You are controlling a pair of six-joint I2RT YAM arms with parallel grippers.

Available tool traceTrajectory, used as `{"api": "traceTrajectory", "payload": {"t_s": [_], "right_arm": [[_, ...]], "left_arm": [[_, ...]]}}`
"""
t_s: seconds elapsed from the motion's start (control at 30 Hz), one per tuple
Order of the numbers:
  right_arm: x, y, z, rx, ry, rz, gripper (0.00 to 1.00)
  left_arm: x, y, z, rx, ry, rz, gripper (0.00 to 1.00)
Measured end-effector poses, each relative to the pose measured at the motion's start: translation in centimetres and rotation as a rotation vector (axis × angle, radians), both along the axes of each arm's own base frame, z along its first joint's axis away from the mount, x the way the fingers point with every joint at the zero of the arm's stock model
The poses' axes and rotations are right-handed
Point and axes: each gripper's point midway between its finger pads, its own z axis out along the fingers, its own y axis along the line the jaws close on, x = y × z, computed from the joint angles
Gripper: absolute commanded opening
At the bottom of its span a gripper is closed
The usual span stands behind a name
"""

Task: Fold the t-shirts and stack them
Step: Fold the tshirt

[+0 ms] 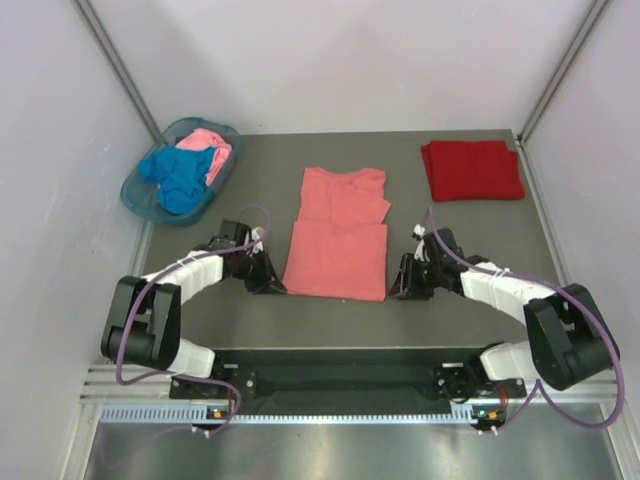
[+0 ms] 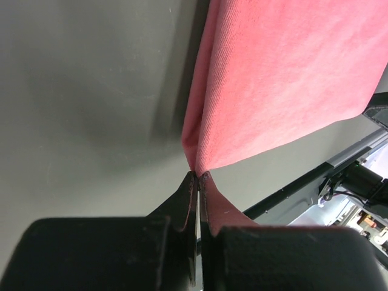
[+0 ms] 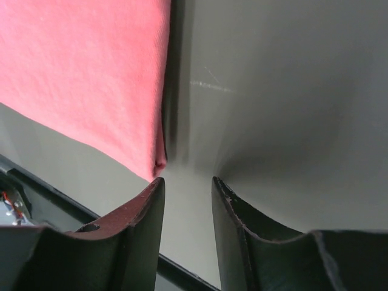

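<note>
Four shirts are showing in all. One salmon shirt [image 1: 338, 235] is lying flat in the middle of the grey table [image 1: 470, 250], with an edge crossing it about halfway down. One dark red shirt [image 1: 472, 170] is sitting folded into a neat rectangle at the far right corner of the table, well apart from the salmon one. One blue shirt [image 1: 180, 178] and one light pink shirt [image 1: 212, 146] are lying crumpled together inside the single teal basket [image 1: 137, 196] at the far left corner, the pink one partly behind the blue.

Two arms are reaching in, one to each near corner of the salmon shirt. The left gripper [image 2: 197, 176] is pinching that shirt's near-left corner. In the left wrist view its two fingers are pressing together with only a sliver between them, and the pink cloth is rising out from their tips. The right gripper [image 3: 187, 180] is sitting low over the table just beside the near-right corner. Its two fingers [image 3: 145, 209] are standing a narrow gap apart with bare table between them. The corner of the cloth is lying just ahead of one fingertip, outside the gap, so this gripper is holding nothing.
</note>
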Motion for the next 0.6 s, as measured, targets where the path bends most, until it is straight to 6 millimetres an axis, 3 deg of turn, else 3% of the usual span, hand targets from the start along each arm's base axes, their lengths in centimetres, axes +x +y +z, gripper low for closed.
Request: {"api": "traceTrajectory", "payload": {"t_s": [0.23,0.4,0.6], "right_arm": [[-1.2,1.7,0.3,0.054,-0.003,0.02,0.36],[-1.1,2.9,1.2,0.088,-0.037,0.033,0.36],[-0.9,3.3,0.7,0.075,-0.037,0.025,0.36]], "left_arm": [[-0.2,0.0,-0.7,0.015,0.023,-0.003,0.0],[-0.2,0.0,-0.9,0.025,0.022,-0.005,0.0],[-0.3,0.0,-0.9,0.029,0.021,-0.007,0.0]]}}
